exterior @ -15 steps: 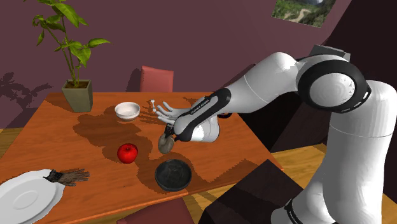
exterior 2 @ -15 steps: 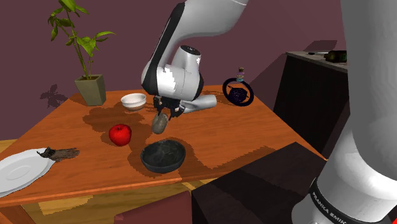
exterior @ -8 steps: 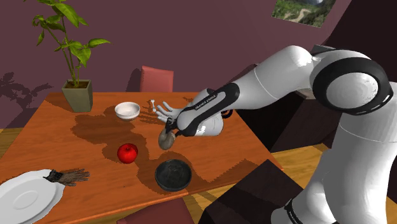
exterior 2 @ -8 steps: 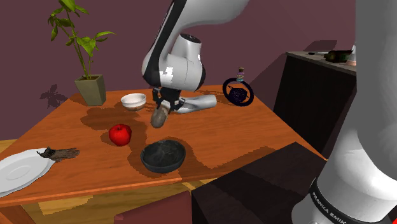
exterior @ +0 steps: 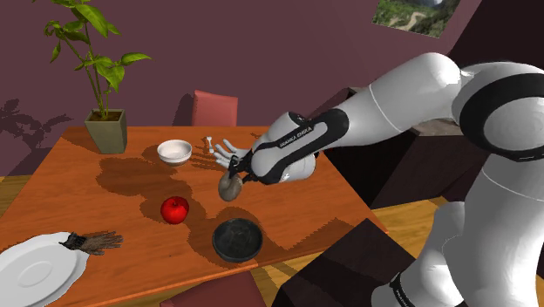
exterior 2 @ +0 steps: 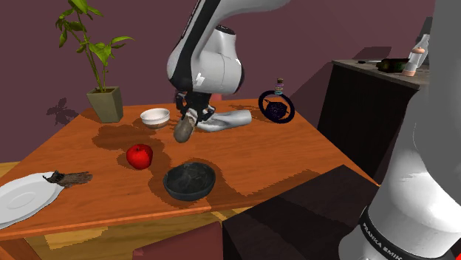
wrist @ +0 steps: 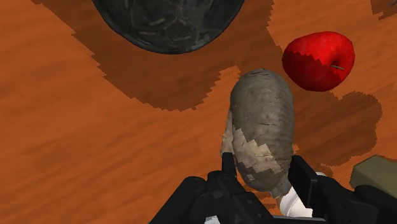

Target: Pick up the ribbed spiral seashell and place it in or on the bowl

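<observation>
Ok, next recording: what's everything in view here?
Wooden table: one, orange-brown.
Ribbed spiral seashell: one, grey-brown, held in the pincer.
Round dark bowl: one, near-black, table's near edge.
Potted leafy plant: one, green, far corner.
Small white bowl: one, white, by the plant.
Round red apple: one, red, mid-table.
Flat white plate: one, white, near corner.
Ragged brown object: one, dark brown, at the plate's edge.
White branched object: one, white, behind the pincer.
Franka arm: one, white.
Pincer: one, black, shut on the seashell.

My white, dark-jointed arm (exterior: 384,118) stretches forward and slopes down, its all-black two-finger gripper (wrist: 262,170) pointing downward, fingers (wrist: 304,181) clamped on a grey-brown ribbed seashell (wrist: 262,114).
</observation>
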Available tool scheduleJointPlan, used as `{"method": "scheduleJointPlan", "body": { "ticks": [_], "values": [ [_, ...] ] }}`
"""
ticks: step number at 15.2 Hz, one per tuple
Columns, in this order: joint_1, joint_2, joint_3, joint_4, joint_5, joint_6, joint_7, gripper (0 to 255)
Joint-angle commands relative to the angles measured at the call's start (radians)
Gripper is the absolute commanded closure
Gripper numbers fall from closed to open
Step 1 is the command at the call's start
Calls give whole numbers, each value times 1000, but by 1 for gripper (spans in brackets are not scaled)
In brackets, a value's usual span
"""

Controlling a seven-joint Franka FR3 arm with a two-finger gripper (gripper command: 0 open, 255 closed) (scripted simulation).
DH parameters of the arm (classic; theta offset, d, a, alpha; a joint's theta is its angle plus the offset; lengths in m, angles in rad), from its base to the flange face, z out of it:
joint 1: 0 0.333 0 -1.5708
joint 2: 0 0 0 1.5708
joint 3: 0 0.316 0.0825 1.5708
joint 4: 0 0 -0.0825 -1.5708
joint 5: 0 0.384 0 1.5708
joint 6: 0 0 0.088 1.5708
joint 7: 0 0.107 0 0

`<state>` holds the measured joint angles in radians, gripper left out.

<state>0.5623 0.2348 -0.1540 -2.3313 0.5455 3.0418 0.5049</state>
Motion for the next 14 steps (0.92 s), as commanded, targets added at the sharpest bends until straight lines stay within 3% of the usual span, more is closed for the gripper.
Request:
{"method": "scheduleJointPlan", "body": {
  "ticks": [1,3,5,7,9,10,14],
  "values": [
    [57,-55,-32,-69,-40,20,60,255],
    [131,-115,-82,-149,-113,43,149,255],
    [225,-177,-165,-229,-261,65,301,255],
    [290,-244,-248,-303,-557,78,571,255],
    [264,-322,-251,-365,-947,64,920,255],
    [192,-304,-175,-369,-913,84,896,255],
    [169,-236,-167,-366,-977,152,955,255]
  ]
}}
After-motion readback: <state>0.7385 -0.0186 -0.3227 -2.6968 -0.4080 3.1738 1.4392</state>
